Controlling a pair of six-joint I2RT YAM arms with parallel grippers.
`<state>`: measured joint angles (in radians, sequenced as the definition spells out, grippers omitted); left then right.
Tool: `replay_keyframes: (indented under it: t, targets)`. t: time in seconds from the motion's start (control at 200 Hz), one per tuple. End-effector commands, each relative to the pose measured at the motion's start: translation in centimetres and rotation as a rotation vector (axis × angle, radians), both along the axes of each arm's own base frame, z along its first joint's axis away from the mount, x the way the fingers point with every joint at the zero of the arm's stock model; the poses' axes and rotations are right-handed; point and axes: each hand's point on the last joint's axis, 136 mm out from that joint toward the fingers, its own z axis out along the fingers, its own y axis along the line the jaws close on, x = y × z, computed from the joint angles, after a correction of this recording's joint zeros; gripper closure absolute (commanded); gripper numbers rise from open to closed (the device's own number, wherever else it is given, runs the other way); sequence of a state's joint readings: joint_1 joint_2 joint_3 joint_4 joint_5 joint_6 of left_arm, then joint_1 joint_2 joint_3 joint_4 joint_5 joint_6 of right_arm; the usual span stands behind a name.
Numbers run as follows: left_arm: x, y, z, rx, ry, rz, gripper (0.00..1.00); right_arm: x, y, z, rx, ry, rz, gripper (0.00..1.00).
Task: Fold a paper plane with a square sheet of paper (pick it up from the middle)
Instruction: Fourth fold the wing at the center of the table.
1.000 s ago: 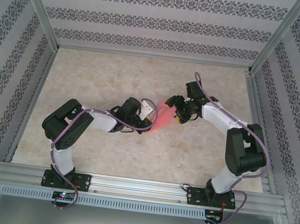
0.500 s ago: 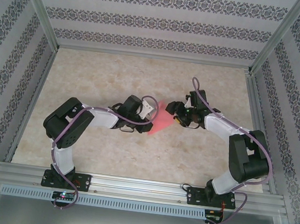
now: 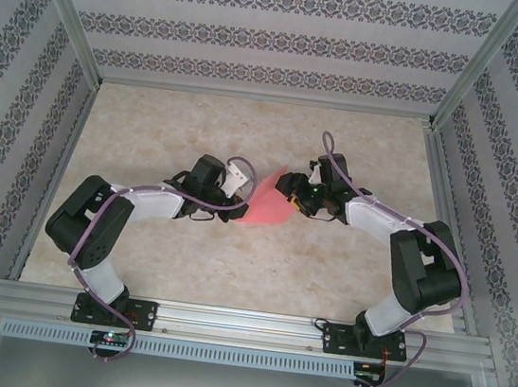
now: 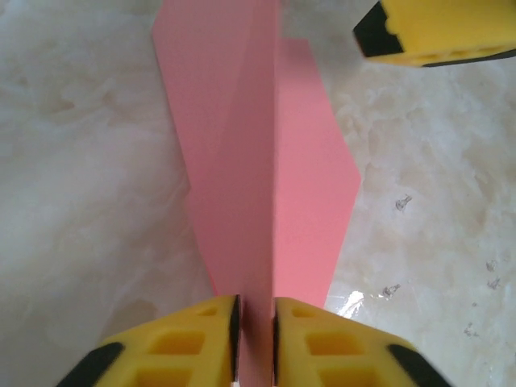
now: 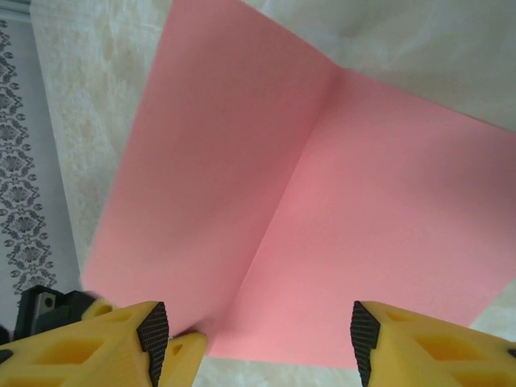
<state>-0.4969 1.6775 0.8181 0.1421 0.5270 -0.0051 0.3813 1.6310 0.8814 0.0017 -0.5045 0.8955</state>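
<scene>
Salmon-pink paper (image 3: 272, 205) is sitting at the middle of the marbled surface (image 3: 193, 261), between the two arms and creased down its centre. The left hand (image 4: 254, 310) is pinching the upright crease. The right hand (image 5: 258, 326) is facing the sheet's far-right side, its fingers (image 5: 153, 330) spread wide and gripping nothing.

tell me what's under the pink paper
Marbled beige tabletop shows around the pink paper, which the left claw pinches at its crease. The patch directly beneath the sheet is covered, so nothing there can be checked.
</scene>
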Motion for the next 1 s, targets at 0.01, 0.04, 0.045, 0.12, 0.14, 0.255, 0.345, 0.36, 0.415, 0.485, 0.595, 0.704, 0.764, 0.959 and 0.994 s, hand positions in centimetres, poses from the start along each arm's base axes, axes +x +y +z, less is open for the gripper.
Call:
replay_keyframes:
  t: [0.01, 0.04, 0.045, 0.12, 0.14, 0.255, 0.345, 0.36, 0.415, 0.485, 0.595, 0.704, 0.764, 0.959, 0.994]
  targets:
    - [0.5, -0.8, 0.7, -0.064, -0.015, -0.007, 0.66, 0.4, 1.0, -0.6, 0.024, 0.012, 0.002, 0.38]
    - [0.6, -1.0, 0.8, -0.084, -0.019, 0.000, 0.64, 0.4, 1.1, -0.8, 0.028, 0.014, 0.001, 0.39]
    - [0.6, -1.0, 0.8, -0.087, -0.018, 0.002, 0.63, 0.4, 1.2, -0.8, 0.029, 0.014, 0.001, 0.39]
    - [1.1, -1.4, 0.7, -0.133, -0.021, 0.026, 0.60, 0.5, 1.4, -1.0, 0.037, 0.016, 0.000, 0.40]
    - [1.2, -1.5, 0.7, -0.143, -0.023, 0.034, 0.60, 0.5, 1.4, -1.1, 0.038, 0.017, 0.000, 0.41]
    - [1.3, -2.1, 0.8, -0.217, -0.034, 0.046, 0.55, 0.5, 1.7, -1.4, 0.037, 0.023, 0.003, 0.41]
    - [1.2, -2.0, 0.6, -0.233, -0.070, 0.058, 0.52, 0.7, 1.8, -1.5, 0.043, 0.026, 0.000, 0.42]
    - [1.2, -1.9, 0.5, -0.230, -0.078, 0.065, 0.51, 0.7, 1.8, -1.4, 0.044, 0.026, 0.001, 0.42]
    - [1.1, -1.5, 0.0, -0.216, -0.094, 0.088, 0.51, 0.7, 1.8, -1.5, 0.046, 0.028, -0.002, 0.42]
    - [1.4, -0.8, -0.3, -0.207, -0.125, 0.124, 0.52, 0.8, 1.9, -1.5, 0.051, 0.031, -0.001, 0.42]
    - [1.6, -1.0, -0.1, -0.220, -0.164, 0.133, 0.54, 0.8, 2.1, -1.5, 0.061, 0.036, 0.003, 0.42]
    - [1.5, -1.6, -0.1, -0.232, -0.174, 0.113, 0.58, 0.9, 2.2, -1.4, 0.066, 0.035, 0.003, 0.42]
    - [1.4, -1.9, -0.4, -0.229, -0.171, 0.104, 0.60, 0.9, 2.3, -1.3, 0.068, 0.035, 0.004, 0.42]
    - [1.2, -2.4, -0.4, -0.244, -0.168, 0.083, 0.73, 0.9, 2.2, -1.2, 0.071, 0.036, 0.003, 0.43]
    - [1.1, -2.4, -0.4, -0.245, -0.167, 0.077, 0.76, 1.0, 2.1, -1.2, 0.068, 0.034, 0.003, 0.43]
